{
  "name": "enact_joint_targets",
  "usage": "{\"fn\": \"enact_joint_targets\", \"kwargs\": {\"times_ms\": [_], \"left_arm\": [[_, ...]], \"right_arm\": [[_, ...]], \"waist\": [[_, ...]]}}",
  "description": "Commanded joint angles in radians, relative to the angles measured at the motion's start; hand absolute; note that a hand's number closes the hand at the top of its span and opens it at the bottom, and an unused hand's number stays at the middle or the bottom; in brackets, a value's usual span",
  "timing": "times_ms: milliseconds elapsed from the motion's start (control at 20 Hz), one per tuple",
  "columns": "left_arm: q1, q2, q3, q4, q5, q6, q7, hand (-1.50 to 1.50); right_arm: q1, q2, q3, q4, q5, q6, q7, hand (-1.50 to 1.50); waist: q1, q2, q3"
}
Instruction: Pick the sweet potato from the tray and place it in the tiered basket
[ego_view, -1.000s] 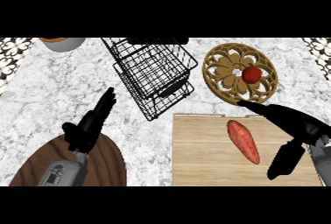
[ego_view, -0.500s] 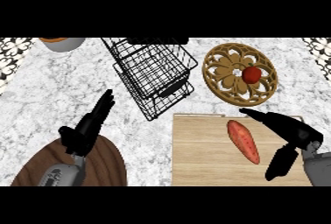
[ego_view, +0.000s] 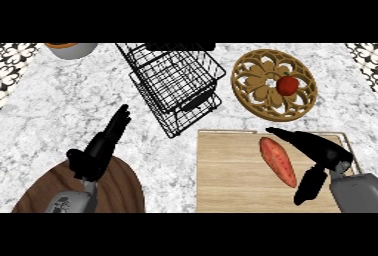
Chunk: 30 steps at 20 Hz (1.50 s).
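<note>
Lying on wood tray (ego_view: 229, 180) atop marble counter (ego_view: 59, 100) — sweet potato (ego_view: 278, 161), right hand (ego_view: 319, 150) beside it, uncurled.

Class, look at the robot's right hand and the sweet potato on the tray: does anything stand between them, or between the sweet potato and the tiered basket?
Nothing visible does. The right hand is open just right of the sweet potato on the tray. Only bare tray and counter lie between it and the tiered basket, up and to the left.

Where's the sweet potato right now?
In the head view the sweet potato lies on the wooden tray at lower right, just left of the open right hand, below the carved plate.
</note>
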Motion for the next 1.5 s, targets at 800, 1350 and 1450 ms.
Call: {"fn": "enact_joint_targets", "kwargs": {"times_ms": [800,1350,1450], "left_arm": [[0.022,-0.029,0.056,-0.009,-0.028,-0.040,0.002,0.00],[0.047,0.000,0.107,0.018,-0.025,0.000,0.003,0.00],[0.044,0.014,0.110,0.013,-0.018,-0.017,0.013,0.00]], "right_arm": [[0.019,0.142,-0.087,0.004,0.087,-0.130,-0.189,1.50],[0.230,0.292,-0.123,-0.187,0.528,-0.580,0.547,1.50],[0.242,0.376,-0.104,-0.302,0.573,-0.678,0.612,1.50]], "waist": [[-0.001,0.000,0.000],[-0.111,-0.039,-0.015],[-0.114,-0.044,-0.010]]}}
